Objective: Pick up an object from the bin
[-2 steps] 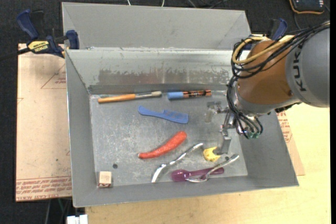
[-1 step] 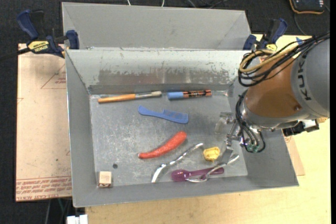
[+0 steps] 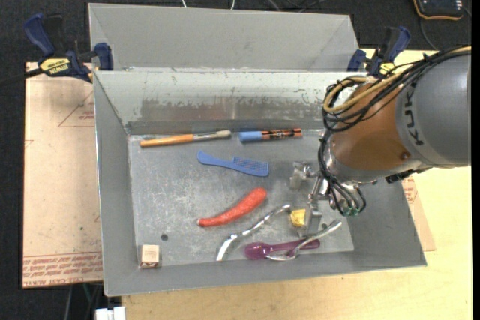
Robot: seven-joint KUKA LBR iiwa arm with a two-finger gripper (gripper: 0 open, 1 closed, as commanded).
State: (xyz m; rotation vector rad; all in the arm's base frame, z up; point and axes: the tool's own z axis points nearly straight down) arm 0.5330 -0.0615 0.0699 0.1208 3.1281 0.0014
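In the lower right of the bin (image 3: 112, 161) the gripper (image 3: 310, 207) hangs low, just beside a small yellow block (image 3: 298, 219). Whether it is wide or narrow I cannot tell. A silver spoon (image 3: 251, 228) and a purple spoon (image 3: 281, 248) lie just below it, and a red pepper (image 3: 232, 210) lies left. A blue comb (image 3: 232, 163) sits near centre.

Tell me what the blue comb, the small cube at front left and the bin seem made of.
The blue comb looks plastic: even matte blue, moulded teeth. The small cube is likely wood: pale tan, darker marks. The bin is sheet metal: grey, dull scratched sheen.
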